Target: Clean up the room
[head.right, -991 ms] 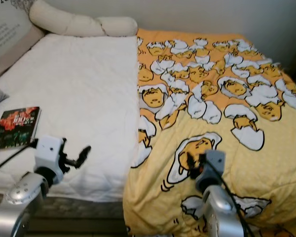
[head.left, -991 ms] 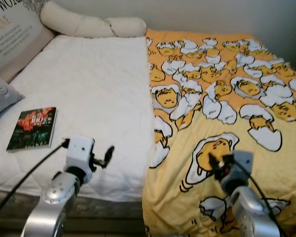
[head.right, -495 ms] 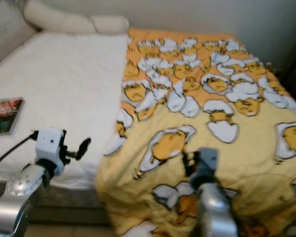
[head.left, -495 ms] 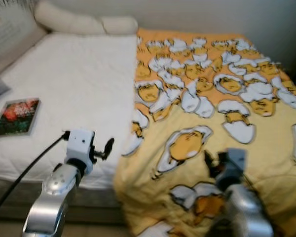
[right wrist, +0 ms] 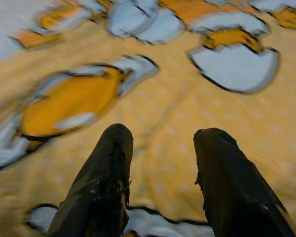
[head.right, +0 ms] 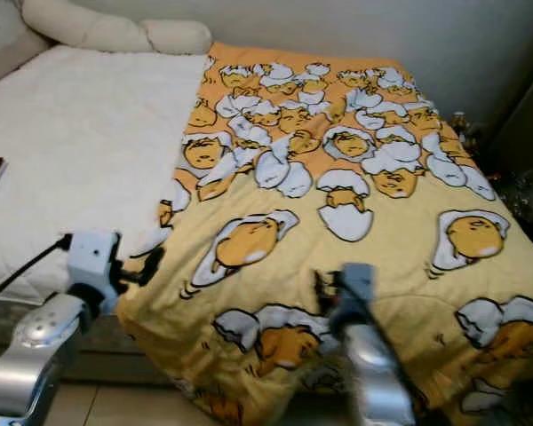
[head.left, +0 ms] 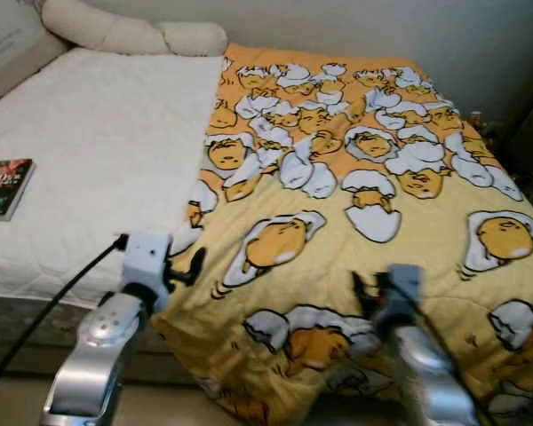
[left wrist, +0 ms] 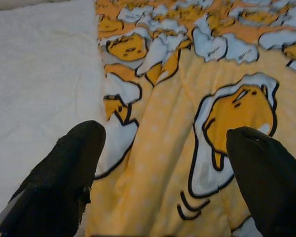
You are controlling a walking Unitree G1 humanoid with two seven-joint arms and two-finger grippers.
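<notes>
At the far left edge of the bed, a dark-covered book with red artwork (head.left: pixel 2 186) lies flat on the white quilted mattress cover (head.left: pixel 98 151), well apart from both arms. A long cream bolster pillow (head.left: pixel 133 35) is laid along the head of the bed. Further right, the left tool (left wrist: pixel 163 168) is held above the near edge of the bed, its two black fingers (left wrist: pixel 64 182) spread wide and empty, with the boundary between the white cover and the yellow cartoon-egg-print blanket (head.left: pixel 355 204) framed between them. The blanket covers only the right half of the bed and hangs over the near edge. Over it, the right tool (right wrist: pixel 160 163) is held with its fingers parted and nothing between them; this wrist view is blurred.

The step in hand is judged to be a move to the right along the bed. Spreading the blanket across the bare half would be done well if the blanket's left edge were pinched near the foot corner, with only one layer of fabric taken, and drawn sideways low and evenly so that no folds are bunched. The book should be cleared first, or it will be buried.
</notes>
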